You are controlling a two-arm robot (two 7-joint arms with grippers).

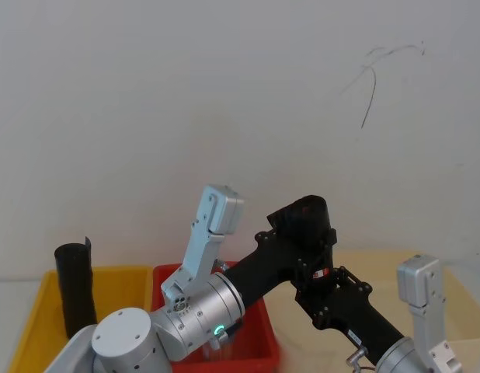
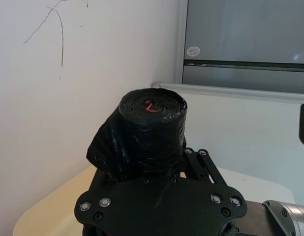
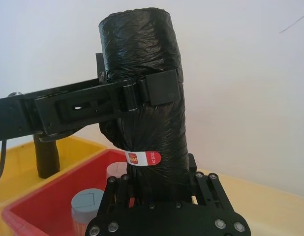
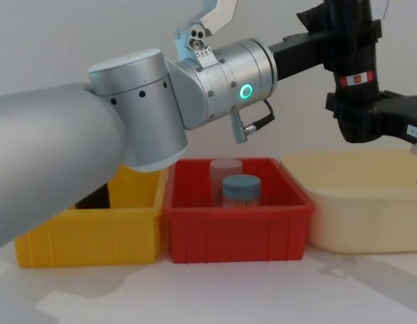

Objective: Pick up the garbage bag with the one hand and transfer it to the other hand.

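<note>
Left pincer (image 3: pixel 138 89) is clamping bag (image 3: pixel 142 44) above right pincer (image 4: pixel 357 118), closure I cannot tell; releasing early is risking a drop.

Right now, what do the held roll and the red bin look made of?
Garbage bag, clamped by the left end effector, right end effector at its base: thin plastic film, glossy black, by wrinkles and highlights. Red bin: probably rigid moulded plastic, smooth, slightly shiny walls.

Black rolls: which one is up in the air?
The garbage bag with the red-and-white sticker, gripped by the left tool and the right tool. The plain roll stands in the yellow bin.
</note>
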